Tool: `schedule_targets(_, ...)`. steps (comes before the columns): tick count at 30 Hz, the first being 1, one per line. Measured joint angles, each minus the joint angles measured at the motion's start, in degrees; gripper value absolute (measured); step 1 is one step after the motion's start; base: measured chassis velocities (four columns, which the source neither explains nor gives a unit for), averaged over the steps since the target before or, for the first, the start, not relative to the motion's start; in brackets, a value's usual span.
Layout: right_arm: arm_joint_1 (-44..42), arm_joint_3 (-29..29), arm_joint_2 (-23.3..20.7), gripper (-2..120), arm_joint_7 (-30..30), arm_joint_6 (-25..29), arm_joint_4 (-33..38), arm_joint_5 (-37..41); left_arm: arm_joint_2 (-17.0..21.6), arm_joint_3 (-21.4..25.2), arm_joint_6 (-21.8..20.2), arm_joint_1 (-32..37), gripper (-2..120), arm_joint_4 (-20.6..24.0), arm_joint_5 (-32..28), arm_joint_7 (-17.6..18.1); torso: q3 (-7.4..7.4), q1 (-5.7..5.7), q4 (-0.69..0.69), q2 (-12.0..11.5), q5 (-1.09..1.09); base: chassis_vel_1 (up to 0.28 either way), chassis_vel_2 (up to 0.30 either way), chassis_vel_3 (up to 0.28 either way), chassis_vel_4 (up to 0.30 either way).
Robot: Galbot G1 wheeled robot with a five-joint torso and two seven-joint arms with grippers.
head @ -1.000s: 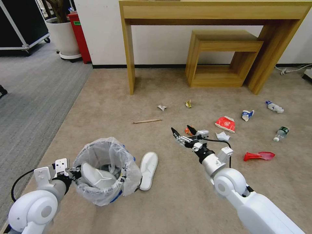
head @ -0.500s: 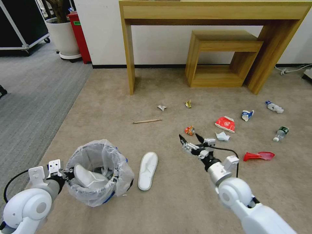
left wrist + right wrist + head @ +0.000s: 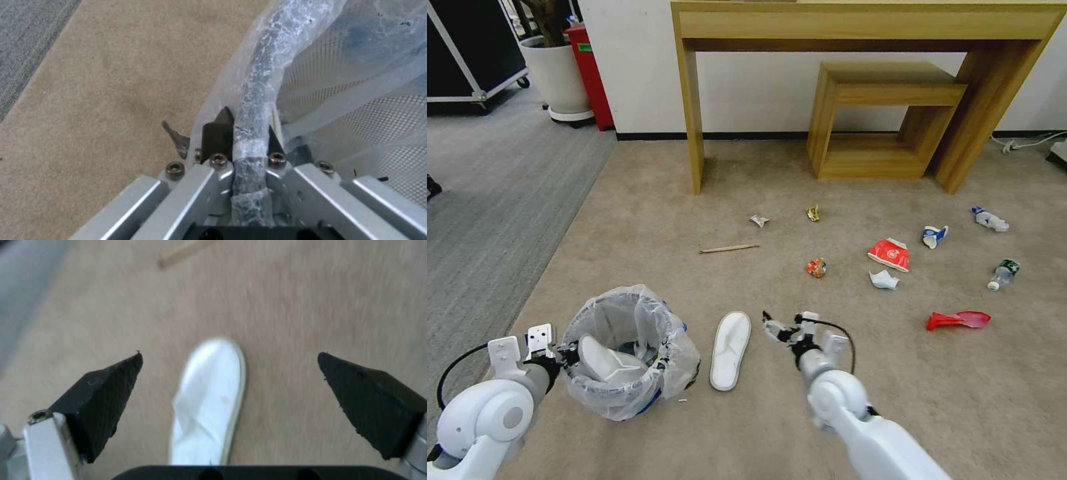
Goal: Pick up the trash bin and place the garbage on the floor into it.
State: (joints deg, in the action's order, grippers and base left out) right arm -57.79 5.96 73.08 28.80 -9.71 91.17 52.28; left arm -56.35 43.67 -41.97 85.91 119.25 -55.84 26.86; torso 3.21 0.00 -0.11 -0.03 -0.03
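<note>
The trash bin [image 3: 627, 353], lined with a translucent white bag, stands on the carpet at near left with one white slipper [image 3: 602, 360] inside. My left gripper [image 3: 564, 353] is shut on its rim [image 3: 262, 66]. A second white slipper [image 3: 730, 350] lies just right of the bin, and my right gripper [image 3: 774, 327] hovers open beside its toe; the slipper [image 3: 209, 400] lies below the fingers [image 3: 106, 390]. Farther off lie a wooden stick [image 3: 728, 249], a red-white carton [image 3: 890, 254], a red bottle [image 3: 958, 320], a clear green-label bottle [image 3: 1004, 273] and blue-white wrappers [image 3: 934, 235].
A small orange wrapper [image 3: 816, 268], white crumpled paper [image 3: 884, 280] and two small scraps [image 3: 758, 220] also lie on the carpet. A wooden console table [image 3: 694, 107] with a wooden stool [image 3: 887, 113] under it stands against the far wall. Grey carpet [image 3: 480, 220] lies to the left.
My right gripper has drawn back toward me and leftward, from beside the orange wrapper to the slipper's toe. The bin and left gripper shifted slightly left and nearer.
</note>
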Motion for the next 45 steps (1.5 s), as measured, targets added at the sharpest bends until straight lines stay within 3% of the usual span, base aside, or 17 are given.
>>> schedule_targets(17, 13.10, 13.00, 9.02, 100, 8.05, 0.74, -18.53, -0.23, -1.51, 0.84, 0.56, 2.28, 0, 3.60, 0.62, -0.05, 0.00, 0.00, -0.01, 0.00, 0.00, 0.000, 0.000, 0.000, 0.000)
schedule_targets(36, 18.02, 18.61, 15.12, 100, 10.53, 3.04, -31.06, -1.00, -2.25, 1.56, 0.84, 3.99, 0, 7.61, 0.81, -0.51, 0.00, 0.00, -0.01, 0.00, 0.01, 0.000, 0.000, 0.000, 0.000)
schedule_targets(45, 19.22, 19.49, 17.24, 93, 9.69, 4.26, -35.39, -1.30, -2.61, 1.73, 1.15, 4.79, 0, 8.81, 1.47, -1.20, -0.01, 0.00, 0.00, 0.00, 0.01, 0.000, 0.000, 0.000, 0.000)
